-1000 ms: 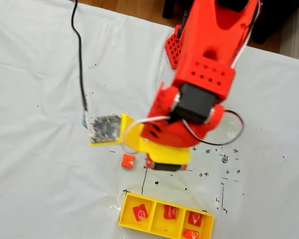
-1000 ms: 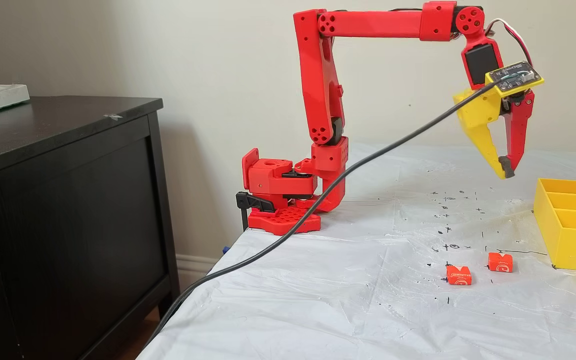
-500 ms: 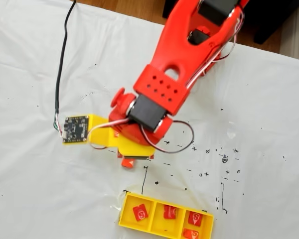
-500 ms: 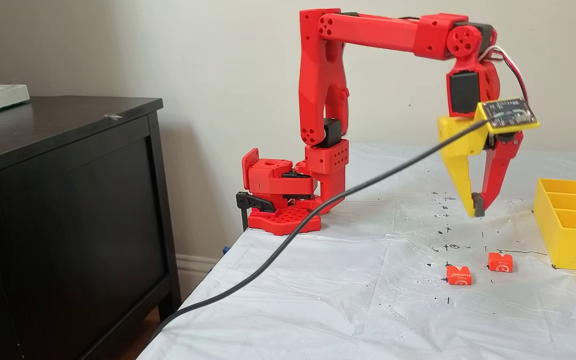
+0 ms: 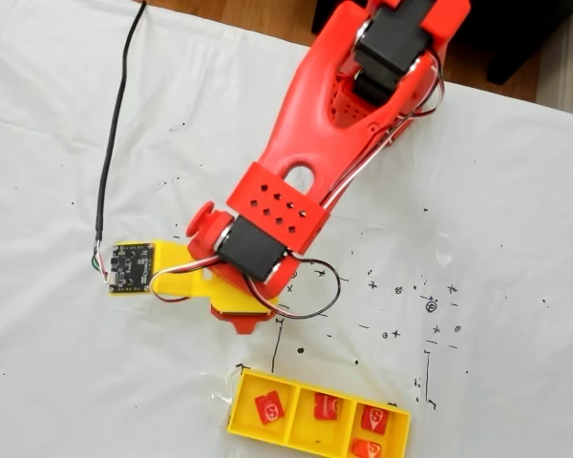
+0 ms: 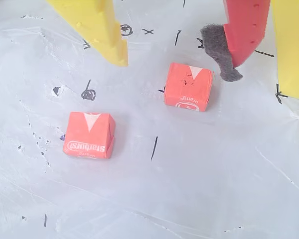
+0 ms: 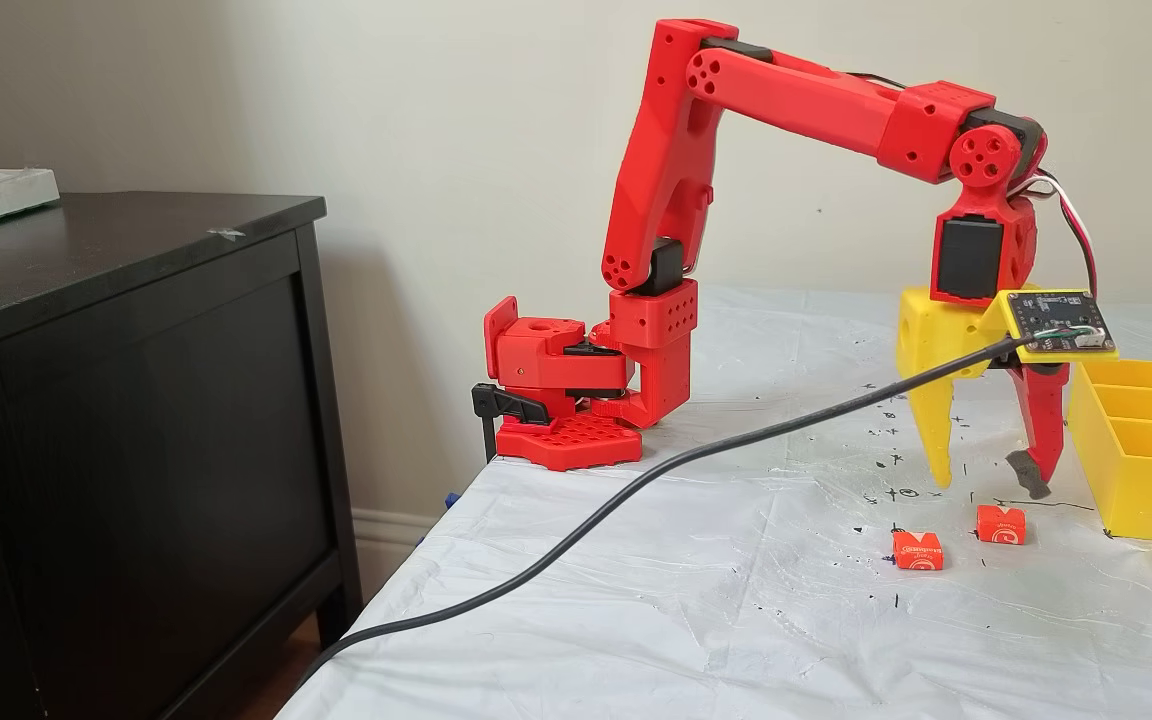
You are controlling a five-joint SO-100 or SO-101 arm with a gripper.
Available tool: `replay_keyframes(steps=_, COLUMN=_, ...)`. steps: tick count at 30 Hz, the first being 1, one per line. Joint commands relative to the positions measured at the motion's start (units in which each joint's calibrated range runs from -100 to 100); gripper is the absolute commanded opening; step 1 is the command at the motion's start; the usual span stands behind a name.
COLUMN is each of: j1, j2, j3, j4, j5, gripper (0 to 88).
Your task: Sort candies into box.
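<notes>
White plastic sheeting (image 7: 636, 620) dotted with black ink marks covers the table, with a dark cabinet (image 7: 126, 420) beside it. We see the gripper (image 7: 986, 488) hanging low over the sheet with its yellow finger (image 7: 931, 430) and red finger (image 7: 1041, 430) spread wide, holding nothing.

From the wrist view, one candy (image 6: 188, 86) lies below the gap between the two fingertips, nearer the red finger's grey pad (image 6: 220, 52) but not touching it. A second candy (image 6: 88, 135) sits well off to the yellow finger's side, outside the gap. The side fixed view shows both pieces (image 7: 1000, 524) (image 7: 917, 550) on the sheet just in front of the fingertips, with the tips clear of the surface.

What the top fixed view adds is the inside of the box (image 5: 244, 420), just beyond the gripper (image 5: 241, 320): one candy (image 5: 267, 408) in its left compartment, one (image 5: 327, 406) in the middle, and two (image 5: 373, 418) (image 5: 366, 448) in the right. There the arm (image 5: 306, 181) covers the two loose pieces. In the side view the box (image 7: 1141, 480) stands just beside the red finger, its contents hidden by its wall.
</notes>
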Motion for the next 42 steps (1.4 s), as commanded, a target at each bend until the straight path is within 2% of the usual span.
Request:
replay_keyframes(steps=1, j1=-0.27, j2=-1.49, j3=-4.32, j4=-0.40, j5=0.00, gripper=31.2)
replay_keyframes(steps=19, j1=-1.27, j2=4.28, j3=-5.14, j4=-4.09, j5=-0.10, gripper=30.2)
replay_keyframes(steps=37, j1=-1.90, j2=5.64, j3=0.05, j4=-7.85, j5=-0.54, gripper=25.1)
replay_keyframes(steps=40, j1=-1.99, j2=6.15, j3=0.05, j4=-8.10, j5=-0.83, gripper=15.5)
replay_keyframes(steps=42, j1=-2.08, j2=6.23, j3=-0.04, j4=-7.94, j5=-0.93, gripper=3.7)
